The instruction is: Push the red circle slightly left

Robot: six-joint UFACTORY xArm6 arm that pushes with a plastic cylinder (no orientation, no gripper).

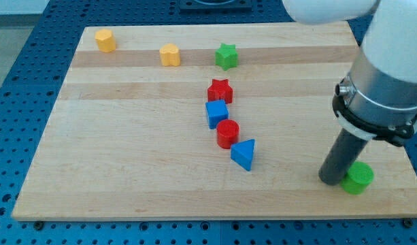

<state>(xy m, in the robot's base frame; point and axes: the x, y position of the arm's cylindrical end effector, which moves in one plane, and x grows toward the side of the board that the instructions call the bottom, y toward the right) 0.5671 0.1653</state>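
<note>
Board: a pale wooden board (126, 163) fills most of the frame, lying on a blue perforated table (18, 68) that shows around its edges.
Arm: the white and grey arm (385, 75) comes in from the upper right of the frame and ends in a straight dark rod.
My tip: my tip (330, 181) rests on the board at the lower right of the frame, well apart from the central blocks. It is a bare rod with nothing to open or close, and it holds nothing.
Green cylinder: the green cylinder (358, 177) sits just right of my tip, touching it or very nearly; which of the two I cannot tell.
Red circle: the red circle (228, 133) stands near the centre of the frame, slightly below the middle, far to the left of my tip.
Blue cube: the blue cube (217, 113) is just above and left of the red circle, touching or almost touching it.
Blue triangle: the blue triangle (243, 154) lies just below and right of the red circle.
Red star: the red star (220, 90) sits just above the blue cube.
Green star: the green star (226, 56) is near the top centre of the frame.
Yellow blocks: one yellow block (169, 54) is left of the green star; another yellow block (105, 40) sits at the upper left corner of the board.
</note>
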